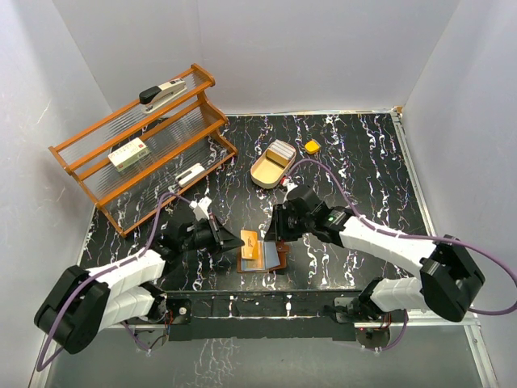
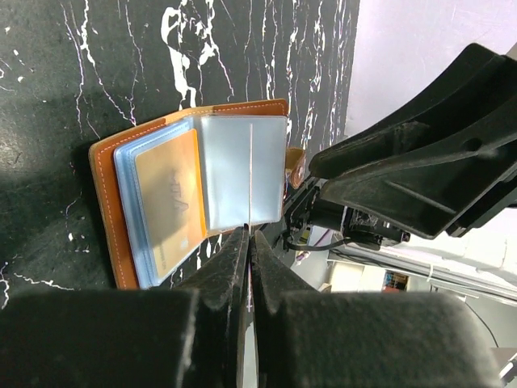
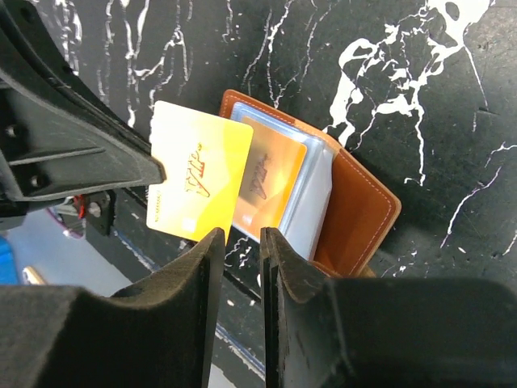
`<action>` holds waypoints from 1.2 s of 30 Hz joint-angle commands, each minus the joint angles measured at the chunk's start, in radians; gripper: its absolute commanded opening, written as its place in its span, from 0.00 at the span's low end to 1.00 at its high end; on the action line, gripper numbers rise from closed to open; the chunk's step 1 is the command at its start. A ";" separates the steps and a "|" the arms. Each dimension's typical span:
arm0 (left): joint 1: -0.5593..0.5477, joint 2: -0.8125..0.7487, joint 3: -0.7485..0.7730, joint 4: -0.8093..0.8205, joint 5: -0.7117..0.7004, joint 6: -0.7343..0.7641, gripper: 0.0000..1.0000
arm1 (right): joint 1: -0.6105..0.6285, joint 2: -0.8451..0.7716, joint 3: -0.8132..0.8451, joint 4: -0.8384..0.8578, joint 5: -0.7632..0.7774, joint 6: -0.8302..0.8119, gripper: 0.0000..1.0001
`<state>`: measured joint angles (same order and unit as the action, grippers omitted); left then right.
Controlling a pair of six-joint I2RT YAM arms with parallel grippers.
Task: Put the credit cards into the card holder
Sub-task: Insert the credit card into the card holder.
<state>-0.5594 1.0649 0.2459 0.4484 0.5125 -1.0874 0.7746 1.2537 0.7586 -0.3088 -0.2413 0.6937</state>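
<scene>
Brown card holder (image 1: 260, 257) lying open on black marbled table (image 1: 355, 162), centre, close to near edge, between both arms. Left gripper (image 2: 249, 234) clamped tight on edge of yellow credit card. Gold credit card (image 3: 271, 182) seated in a sleeve. Yellow credit card (image 3: 198, 190) tilted, overlapping sleeves, edge in left gripper. Right jaws narrowly apart; no grip on card.

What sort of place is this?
Likely a robot test booth: plain white walls box in a black marbled table, the left arm and right arm are bolted at its near edge, and a wooden rack holds props.
</scene>
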 commanded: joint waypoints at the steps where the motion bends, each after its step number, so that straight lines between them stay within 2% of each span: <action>1: -0.004 0.046 -0.017 0.129 0.034 -0.035 0.00 | 0.028 0.047 0.063 -0.017 0.087 -0.044 0.22; 9: -0.009 0.187 -0.037 0.287 0.073 -0.066 0.00 | 0.053 0.079 0.037 -0.041 0.187 -0.066 0.19; 15: -0.016 0.310 -0.052 0.469 0.101 -0.110 0.00 | 0.053 0.082 0.005 -0.018 0.207 -0.075 0.17; 28: -0.031 0.532 -0.078 0.688 0.135 -0.136 0.00 | 0.055 0.105 -0.048 0.003 0.255 -0.083 0.15; 36: -0.036 0.605 -0.081 0.750 0.143 -0.151 0.00 | 0.055 0.110 -0.072 0.018 0.276 -0.086 0.13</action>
<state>-0.5869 1.6497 0.1696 1.1145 0.6380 -1.2430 0.8246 1.3636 0.6964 -0.3485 0.0006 0.6205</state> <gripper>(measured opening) 0.007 0.140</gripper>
